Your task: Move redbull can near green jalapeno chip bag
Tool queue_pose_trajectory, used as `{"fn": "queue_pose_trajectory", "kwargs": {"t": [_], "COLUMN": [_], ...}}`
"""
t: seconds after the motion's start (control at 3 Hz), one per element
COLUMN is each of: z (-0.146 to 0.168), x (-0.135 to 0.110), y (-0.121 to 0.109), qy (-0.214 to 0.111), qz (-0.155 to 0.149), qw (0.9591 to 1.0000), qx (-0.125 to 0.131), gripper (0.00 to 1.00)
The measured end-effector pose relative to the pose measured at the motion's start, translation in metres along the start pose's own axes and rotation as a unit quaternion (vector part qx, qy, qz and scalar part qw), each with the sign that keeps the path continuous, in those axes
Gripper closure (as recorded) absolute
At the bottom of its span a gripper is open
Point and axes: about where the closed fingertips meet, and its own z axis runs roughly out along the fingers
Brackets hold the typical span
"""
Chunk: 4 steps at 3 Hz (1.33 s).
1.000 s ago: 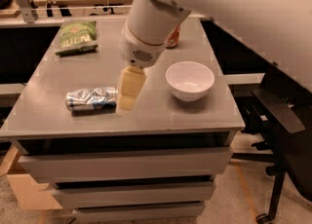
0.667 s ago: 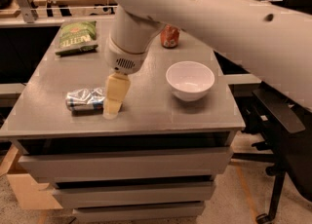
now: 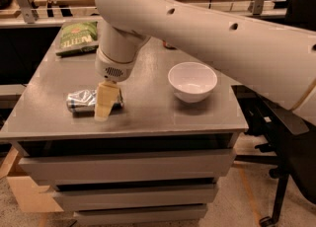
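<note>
The redbull can (image 3: 82,100) lies on its side near the front left of the grey table (image 3: 148,117), silver with blue patches. The green jalapeno chip bag (image 3: 78,36) lies flat at the table's back left corner. My gripper (image 3: 105,101) hangs from the white arm directly over the right end of the can, its tan fingers (image 3: 104,103) pointing down and covering that end. The can rests on the table.
A white bowl (image 3: 192,80) stands on the right half of the table. A dark reddish can (image 3: 169,46) is mostly hidden behind my arm at the back. A black chair frame (image 3: 284,171) stands to the right of the table. Workbenches run behind.
My arm has swung left and down, and the gripper has moved from right of the can to over its right end. The can has not moved.
</note>
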Motion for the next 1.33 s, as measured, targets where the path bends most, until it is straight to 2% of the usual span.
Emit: {"fn": "queue_pose_trajectory", "kwargs": {"t": [0.67, 1.0, 1.33], "z": [0.014, 0.011, -0.019], "x": [-0.003, -0.001, 0.006], "y": [0.001, -0.002, -0.018], "qy": [-0.003, -0.009, -0.021], "qz": [0.009, 0.014, 0.024], "qw": [1.0000, 0.9998, 0.9983], "qx": [-0.001, 0.006, 0.050], "gripper": [0.61, 0.84, 1.00]}}
